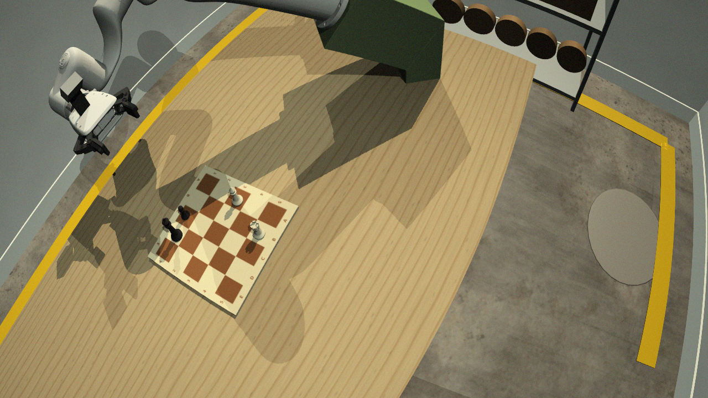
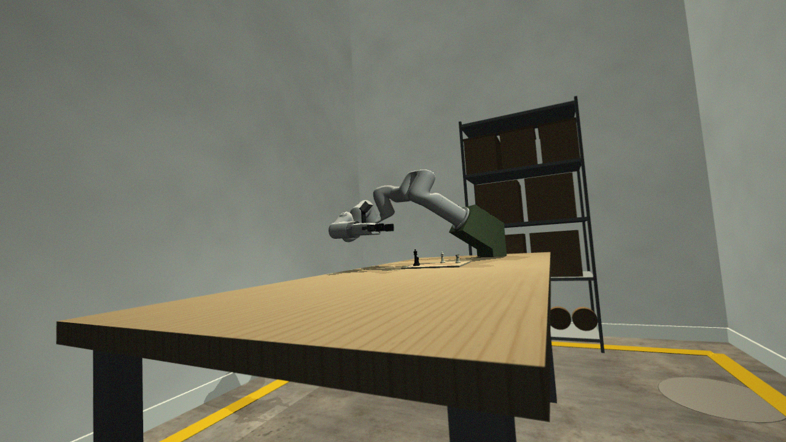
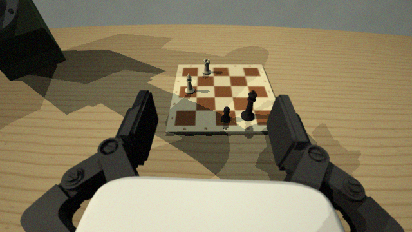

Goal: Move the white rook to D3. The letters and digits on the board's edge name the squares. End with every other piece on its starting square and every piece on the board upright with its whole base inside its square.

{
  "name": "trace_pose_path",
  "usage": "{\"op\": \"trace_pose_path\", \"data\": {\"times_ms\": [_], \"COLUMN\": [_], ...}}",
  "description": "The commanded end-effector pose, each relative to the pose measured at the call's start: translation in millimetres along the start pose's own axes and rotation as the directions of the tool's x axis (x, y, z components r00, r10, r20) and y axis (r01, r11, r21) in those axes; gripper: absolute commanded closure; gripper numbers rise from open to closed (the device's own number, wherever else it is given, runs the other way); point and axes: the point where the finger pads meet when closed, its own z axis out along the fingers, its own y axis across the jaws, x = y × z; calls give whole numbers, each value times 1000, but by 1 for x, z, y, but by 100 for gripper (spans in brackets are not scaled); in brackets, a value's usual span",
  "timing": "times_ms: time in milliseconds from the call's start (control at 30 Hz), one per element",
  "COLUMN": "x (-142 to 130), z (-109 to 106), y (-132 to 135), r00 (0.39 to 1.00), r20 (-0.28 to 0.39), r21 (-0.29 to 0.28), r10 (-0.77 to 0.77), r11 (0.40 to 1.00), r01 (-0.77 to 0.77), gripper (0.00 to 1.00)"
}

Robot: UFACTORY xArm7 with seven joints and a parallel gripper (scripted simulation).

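The white rook point(image 1: 256, 230) stands upright on the small chessboard point(image 1: 223, 240), in the row beside the lettered edge, near the letter B. In the wrist view the rook point(image 3: 206, 67) is at the board's far edge. A white bishop point(image 1: 235, 197), a black pawn point(image 1: 183, 213) and a tall black piece point(image 1: 172, 230) also stand upright on the board. My gripper point(image 1: 113, 126) is open and empty. It hangs in the air beyond the board's far-left corner, over the table's left edge, well apart from all pieces. In the wrist view the gripper's fingers frame the board point(image 3: 222, 98).
The arm's green base point(image 1: 391, 39) sits on the table behind the board. A dark shelf with brown boxes point(image 2: 522, 181) stands beyond the table's far end, with round discs point(image 1: 509, 29) on its bottom level. The table's left edge runs under the gripper.
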Motion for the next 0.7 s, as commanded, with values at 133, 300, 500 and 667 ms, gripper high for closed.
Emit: {"op": "trace_pose_path", "data": {"times_ms": [133,300,500,667], "x": [-4,-11,-15,-17], "z": [35,79,112,147], "y": [5,8,9,11], "r00": [984,925,805,681], "r20": [165,315,413,410], "r21": [192,405,624,763], "r10": [-69,-214,-427,-606], "r11": [981,912,776,637], "r01": [37,73,92,108], "gripper": [0,0,0,0]}}
